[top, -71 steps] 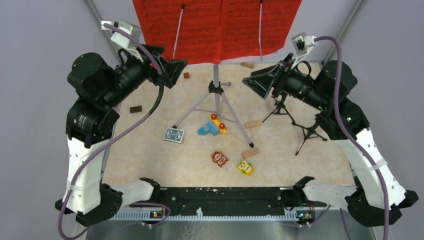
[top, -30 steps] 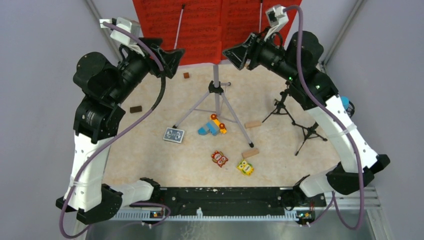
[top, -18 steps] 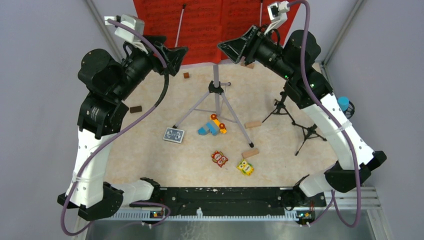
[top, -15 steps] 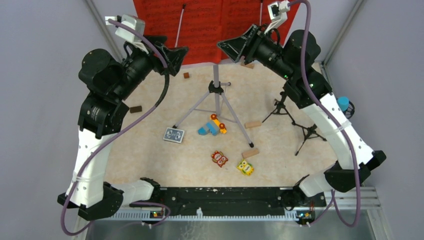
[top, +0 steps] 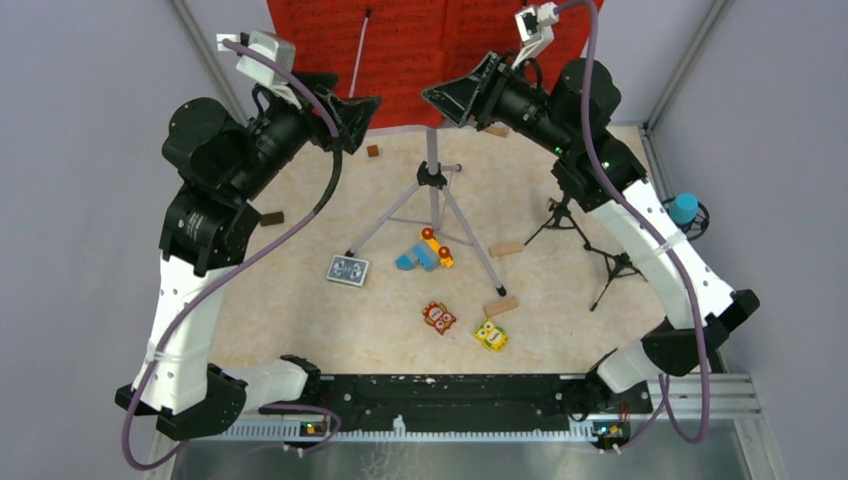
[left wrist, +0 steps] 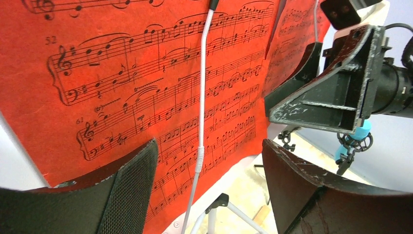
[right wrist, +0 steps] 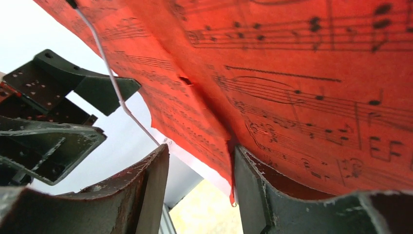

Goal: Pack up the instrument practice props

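**Top view:** The right claw [top: 443,100], down by the two small mic tripods [top: 560,215] at 3 o'clock moments earlier, now hangs at 12 o'clock against the lower edge of the red music sheets [top: 400,60]. It faces the left claw [top: 360,118], which has only crept upward — both released, nothing held. The sheets sit on the music stand [top: 432,175], its silver legs planted mid-tabletop. Packing, on this evidence, begins with the paper. The blue microphone [top: 684,208] waits past the edge at 3 o'clock.

**Left wrist:** Jaws wide, with a wire page-holder [left wrist: 201,122] and printed staves framed between them. The other claw looms at 3 o'clock.

**Right wrist:** The sheet's bottom corner dangles between jaws that stand apart — not yet pinched.

**The setting:** The tabletop [top: 300,310] is beige and marbled, strewn with toy blocks [top: 425,252] and a card deck [top: 347,269]. Plain lilac-grey walls [top: 80,250] and metal corner posts [top: 200,45] close the room.
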{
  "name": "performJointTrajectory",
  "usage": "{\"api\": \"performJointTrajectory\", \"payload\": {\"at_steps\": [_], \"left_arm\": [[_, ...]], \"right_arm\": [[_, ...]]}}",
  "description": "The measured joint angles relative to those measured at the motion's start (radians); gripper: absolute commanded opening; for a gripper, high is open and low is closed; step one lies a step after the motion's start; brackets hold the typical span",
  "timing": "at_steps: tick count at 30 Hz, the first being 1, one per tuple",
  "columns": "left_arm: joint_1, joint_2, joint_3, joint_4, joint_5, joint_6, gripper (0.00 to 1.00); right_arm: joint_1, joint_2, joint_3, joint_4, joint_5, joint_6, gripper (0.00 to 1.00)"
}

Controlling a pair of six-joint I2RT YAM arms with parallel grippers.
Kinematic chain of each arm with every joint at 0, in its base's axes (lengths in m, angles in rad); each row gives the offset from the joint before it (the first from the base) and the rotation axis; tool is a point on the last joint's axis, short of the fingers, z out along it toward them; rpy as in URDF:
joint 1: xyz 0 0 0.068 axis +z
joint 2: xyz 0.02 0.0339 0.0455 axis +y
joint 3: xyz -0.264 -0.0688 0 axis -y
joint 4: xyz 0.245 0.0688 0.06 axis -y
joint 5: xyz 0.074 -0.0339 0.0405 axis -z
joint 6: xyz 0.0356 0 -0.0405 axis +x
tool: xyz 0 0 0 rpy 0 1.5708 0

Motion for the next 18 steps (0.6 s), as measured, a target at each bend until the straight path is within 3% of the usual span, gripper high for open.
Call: {"api": "performJointTrajectory", "payload": {"at_steps": [18], "left_arm": [[0.000,0.000,-0.029,0.021,-0.003,-0.001,0.80]], "right_arm": [[0.014,0.088,0.084,0.063,-0.099,0.048,0.33]]}}
